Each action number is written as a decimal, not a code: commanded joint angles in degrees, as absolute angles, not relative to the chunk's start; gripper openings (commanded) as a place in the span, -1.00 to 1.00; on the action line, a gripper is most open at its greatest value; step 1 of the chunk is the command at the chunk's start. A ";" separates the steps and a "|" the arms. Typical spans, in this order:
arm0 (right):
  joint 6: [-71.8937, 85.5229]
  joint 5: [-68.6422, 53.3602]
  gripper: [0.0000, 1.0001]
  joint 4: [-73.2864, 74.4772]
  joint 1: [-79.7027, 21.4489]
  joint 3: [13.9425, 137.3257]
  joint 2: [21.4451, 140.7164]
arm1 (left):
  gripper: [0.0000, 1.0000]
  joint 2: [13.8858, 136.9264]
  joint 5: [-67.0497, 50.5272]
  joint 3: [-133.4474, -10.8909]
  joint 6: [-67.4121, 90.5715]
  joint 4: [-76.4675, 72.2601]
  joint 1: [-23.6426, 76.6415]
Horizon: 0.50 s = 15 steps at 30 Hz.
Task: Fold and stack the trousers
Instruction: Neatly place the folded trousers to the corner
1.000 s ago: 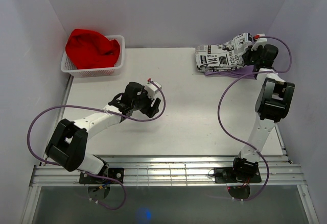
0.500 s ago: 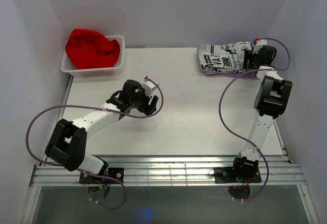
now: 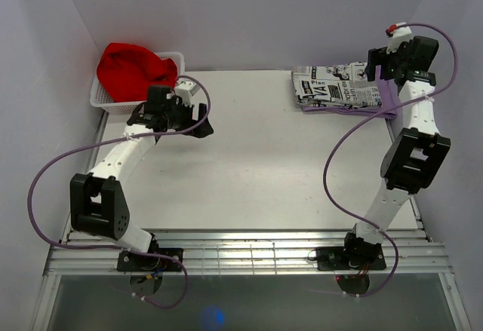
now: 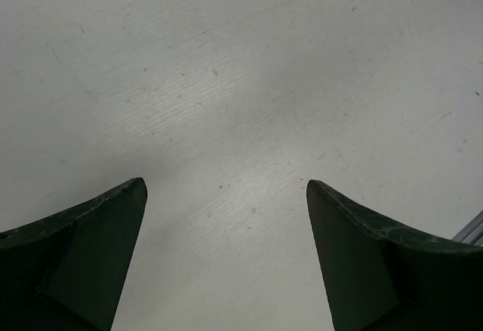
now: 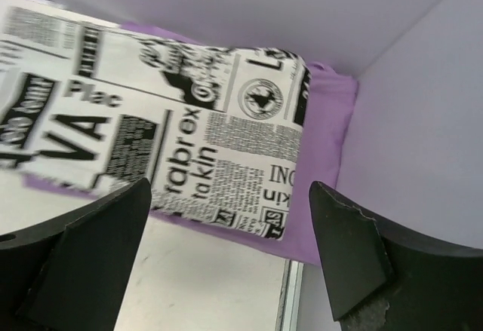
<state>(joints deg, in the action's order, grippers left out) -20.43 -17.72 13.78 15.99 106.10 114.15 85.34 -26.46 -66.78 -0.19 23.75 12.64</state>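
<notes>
Tabletop (image 3: 264, 165) was white, matte, lightly speckled up close. Directly on it: white mesh basket (image 3: 113, 105) at far-left corner, lilac cloth (image 5: 326, 150) flat at far-right corner against the side wall, folded trousers (image 3: 332, 86) stacked on that cloth.

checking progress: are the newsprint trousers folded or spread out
Folded. The trousers lie as a compact rectangle on top of the lilac cloth; the right tool is open and clear of them.

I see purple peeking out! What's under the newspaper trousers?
A lilac-purple cloth lies under the folded trousers, showing past their edges. The trousers cover its middle, so anything else beneath is hidden.
</notes>
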 commanded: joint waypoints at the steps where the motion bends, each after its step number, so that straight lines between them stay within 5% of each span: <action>1: -23.11 -29.68 0.80 28.42 15.64 109.77 106.19 | 0.96 89.19 -30.32 -73.90 -1.74 33.39 10.12; 8: -27.94 -40.60 0.80 46.83 15.56 96.71 94.06 | 0.96 92.64 -31.38 -75.15 -3.78 36.74 4.66; 15: -29.09 -40.70 0.80 39.04 15.56 66.91 75.26 | 0.96 85.18 -29.01 -60.66 -4.04 31.47 4.48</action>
<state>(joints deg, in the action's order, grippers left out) -27.83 -38.98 39.94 15.64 72.42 80.82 91.11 -29.15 -64.18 -3.14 32.40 4.29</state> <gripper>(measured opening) 0.903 0.975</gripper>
